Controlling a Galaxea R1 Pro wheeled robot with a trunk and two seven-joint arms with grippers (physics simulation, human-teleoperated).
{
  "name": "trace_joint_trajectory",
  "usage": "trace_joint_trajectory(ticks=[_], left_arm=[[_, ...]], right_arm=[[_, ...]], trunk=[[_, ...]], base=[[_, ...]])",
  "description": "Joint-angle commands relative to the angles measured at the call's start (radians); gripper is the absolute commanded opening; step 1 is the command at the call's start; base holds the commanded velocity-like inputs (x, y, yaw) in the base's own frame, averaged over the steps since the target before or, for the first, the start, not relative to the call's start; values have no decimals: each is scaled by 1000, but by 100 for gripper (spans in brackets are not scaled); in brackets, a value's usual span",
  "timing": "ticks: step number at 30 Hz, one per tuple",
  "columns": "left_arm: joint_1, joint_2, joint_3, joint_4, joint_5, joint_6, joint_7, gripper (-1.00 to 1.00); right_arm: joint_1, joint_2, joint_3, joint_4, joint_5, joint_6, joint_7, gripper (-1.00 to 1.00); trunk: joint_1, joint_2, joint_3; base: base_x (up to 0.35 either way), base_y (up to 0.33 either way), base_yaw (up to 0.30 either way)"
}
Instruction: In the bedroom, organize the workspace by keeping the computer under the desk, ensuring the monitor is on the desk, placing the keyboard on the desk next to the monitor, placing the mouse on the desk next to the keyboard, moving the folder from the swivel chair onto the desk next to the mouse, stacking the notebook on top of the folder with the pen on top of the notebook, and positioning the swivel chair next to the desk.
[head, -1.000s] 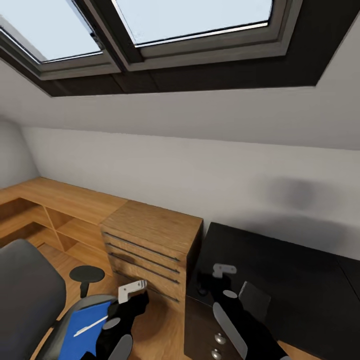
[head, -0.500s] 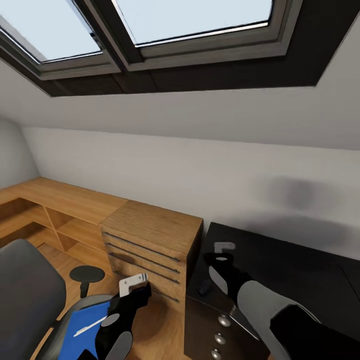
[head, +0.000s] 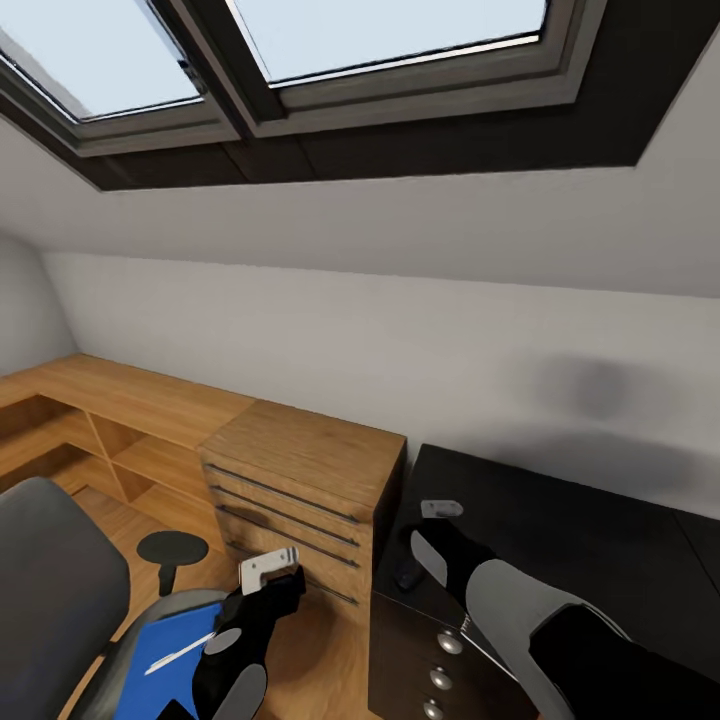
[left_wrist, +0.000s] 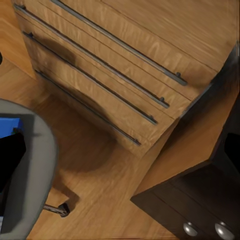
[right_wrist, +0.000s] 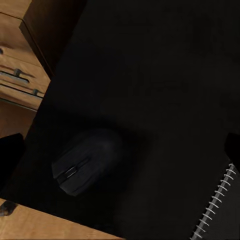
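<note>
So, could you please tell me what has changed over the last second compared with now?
The right end effector swung forward and up over the desk, its arm turning so the grey forearm faces the camera; a second ago a grey notebook showed by its wrist, which the arm now covers. It hovers near the mouse. The left end effector barely moved. The chair, blue folder and pen stayed put.

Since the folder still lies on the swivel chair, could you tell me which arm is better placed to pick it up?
Probably the left. The left gripper hangs just beyond the blue folder on the swivel chair, while the right gripper is over the desk.
</note>
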Motion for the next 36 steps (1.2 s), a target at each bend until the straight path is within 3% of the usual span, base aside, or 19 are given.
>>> trace_joint_trajectory(ticks=[1,8,36], left_arm=[[-1,1,-8,-1,5,3,8,100],[-1,1,-46,0,8,2,10,100],[-1,2,-49,9,9,1,11,100]], right_arm=[[-1,-1,6,-2,-13,8,-6,100],[-1,-1,7,-1,-42,16,-5,100],[-1,-4,6,5,-43,12,-4,100]], trunk=[[4,-9,-5],[31,-58,-27],[139,-254,-116]], base=[[0,0,0],[0,0,0],[0,0,38]])
